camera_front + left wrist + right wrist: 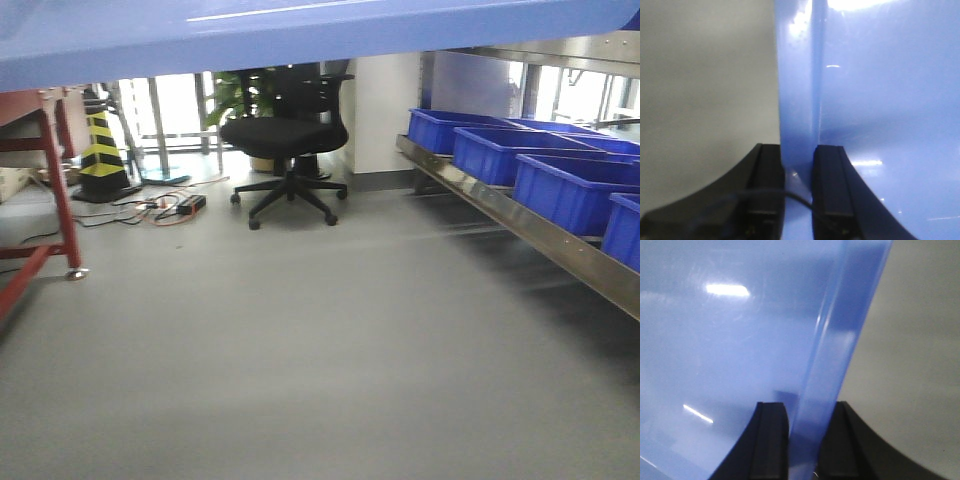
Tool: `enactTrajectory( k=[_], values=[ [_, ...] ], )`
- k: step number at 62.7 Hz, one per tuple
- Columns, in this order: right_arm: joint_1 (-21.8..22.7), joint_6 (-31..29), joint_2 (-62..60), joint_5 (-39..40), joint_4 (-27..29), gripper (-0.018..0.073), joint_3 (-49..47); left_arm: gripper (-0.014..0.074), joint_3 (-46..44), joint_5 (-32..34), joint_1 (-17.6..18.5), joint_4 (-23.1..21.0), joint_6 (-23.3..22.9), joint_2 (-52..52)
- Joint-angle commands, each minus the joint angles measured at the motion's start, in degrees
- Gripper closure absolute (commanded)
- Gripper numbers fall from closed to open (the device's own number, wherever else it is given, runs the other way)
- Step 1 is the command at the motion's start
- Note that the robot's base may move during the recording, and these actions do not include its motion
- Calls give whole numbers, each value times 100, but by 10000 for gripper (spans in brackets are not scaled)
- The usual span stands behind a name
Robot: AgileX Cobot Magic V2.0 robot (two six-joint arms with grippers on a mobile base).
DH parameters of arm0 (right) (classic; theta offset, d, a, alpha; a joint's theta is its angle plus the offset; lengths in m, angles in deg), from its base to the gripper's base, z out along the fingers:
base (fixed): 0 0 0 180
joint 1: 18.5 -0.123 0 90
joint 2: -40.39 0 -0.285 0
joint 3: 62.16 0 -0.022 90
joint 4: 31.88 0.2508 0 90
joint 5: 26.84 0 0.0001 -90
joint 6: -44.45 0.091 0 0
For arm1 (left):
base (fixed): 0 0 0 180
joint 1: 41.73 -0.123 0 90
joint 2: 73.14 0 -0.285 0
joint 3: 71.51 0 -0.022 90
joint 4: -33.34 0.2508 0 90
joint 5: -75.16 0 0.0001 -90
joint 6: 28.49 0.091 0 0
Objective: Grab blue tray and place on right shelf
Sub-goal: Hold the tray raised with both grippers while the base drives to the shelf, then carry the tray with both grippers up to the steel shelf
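The blue tray (300, 35) is held up in the air, its pale underside filling the top of the front view. In the left wrist view my left gripper (799, 160) is shut on the blue tray's left rim (797, 100), one black finger on each side. The right wrist view shows my right gripper (807, 415) shut on the tray's right rim (835, 350) the same way. The right shelf (520, 215), with its shiny steel front rail, runs along the right side of the front view, lower than the tray. Neither gripper shows in the front view.
Several darker blue bins (495, 150) sit on the right shelf. A black office chair (288, 140) stands ahead in the middle. A red-framed table (45, 190), a yellow-black cone (100, 150) and floor cables (170, 208) are at the left. Grey floor (300, 350) lies ahead.
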Motion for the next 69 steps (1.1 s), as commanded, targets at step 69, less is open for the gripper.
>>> enactTrajectory(
  k=[69],
  values=[
    [-8,-176,-160,412,77,494,-162,645,-146,-461,22,-202,73,-177]
  ],
)
